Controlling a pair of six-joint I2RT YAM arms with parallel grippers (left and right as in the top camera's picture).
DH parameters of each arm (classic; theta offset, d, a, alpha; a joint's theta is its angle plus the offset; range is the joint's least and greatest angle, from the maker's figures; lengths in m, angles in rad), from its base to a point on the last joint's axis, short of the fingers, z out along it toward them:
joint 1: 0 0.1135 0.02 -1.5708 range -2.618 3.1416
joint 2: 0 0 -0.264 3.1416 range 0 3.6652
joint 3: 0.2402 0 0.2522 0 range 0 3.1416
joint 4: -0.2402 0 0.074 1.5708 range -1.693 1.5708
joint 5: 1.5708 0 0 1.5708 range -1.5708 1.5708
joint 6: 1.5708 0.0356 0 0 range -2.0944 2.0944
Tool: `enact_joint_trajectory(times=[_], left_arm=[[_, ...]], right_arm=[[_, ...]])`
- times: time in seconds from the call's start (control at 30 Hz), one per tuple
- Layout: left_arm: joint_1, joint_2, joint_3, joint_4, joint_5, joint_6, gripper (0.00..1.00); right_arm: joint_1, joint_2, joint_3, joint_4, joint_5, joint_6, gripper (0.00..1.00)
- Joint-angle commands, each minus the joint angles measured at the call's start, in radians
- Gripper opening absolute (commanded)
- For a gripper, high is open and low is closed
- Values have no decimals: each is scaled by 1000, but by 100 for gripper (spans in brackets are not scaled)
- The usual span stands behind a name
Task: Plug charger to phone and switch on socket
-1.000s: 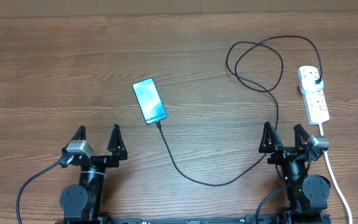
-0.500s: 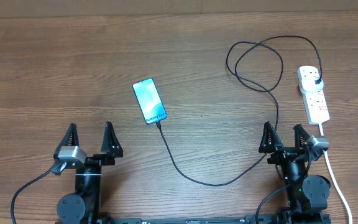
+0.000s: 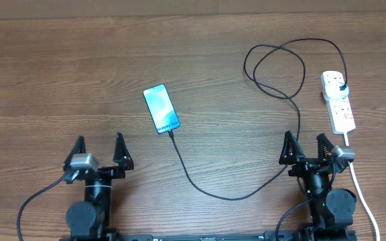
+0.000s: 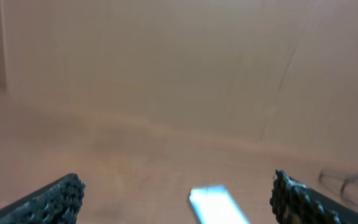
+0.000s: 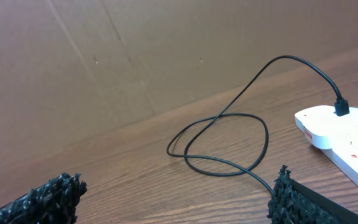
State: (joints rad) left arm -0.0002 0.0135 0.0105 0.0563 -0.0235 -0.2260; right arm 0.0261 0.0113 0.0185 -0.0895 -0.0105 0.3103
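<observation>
The phone (image 3: 161, 108) lies on the table with its screen lit, also as a bright blur in the left wrist view (image 4: 217, 205). The charger cable (image 3: 210, 192) runs from the phone's near edge in a long curve and a loop to its plug (image 3: 341, 88) in the socket (image 3: 338, 100). The loop (image 5: 219, 140) and the plug (image 5: 341, 107) in the white socket (image 5: 340, 134) show in the right wrist view. My left gripper (image 3: 99, 151) is open and empty near the front edge, left of the phone. My right gripper (image 3: 307, 148) is open and empty, just in front of the socket.
The socket's white cord (image 3: 362, 191) runs off the front right past my right arm. A brown cardboard wall (image 5: 135, 56) stands behind the wooden table (image 3: 59, 80).
My left gripper has shifted slightly to the left. The right arm, the phone and the cable have not moved.
</observation>
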Motion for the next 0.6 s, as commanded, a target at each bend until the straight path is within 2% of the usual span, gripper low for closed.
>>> enact_joint_trajectory(times=[0.0,0.1,0.57], left_arm=[[2,-11,-6,-107,-14,48,100],[2,-11,-6,-133,-2,100,100],[2,-10,-6,-132,-2,91,99]], right_arm=[[-1,-8,-11,5,10,-3,100],[-1,-8,-11,5,9,-3,100],[-1,-8,-11,5,9,-3,100]])
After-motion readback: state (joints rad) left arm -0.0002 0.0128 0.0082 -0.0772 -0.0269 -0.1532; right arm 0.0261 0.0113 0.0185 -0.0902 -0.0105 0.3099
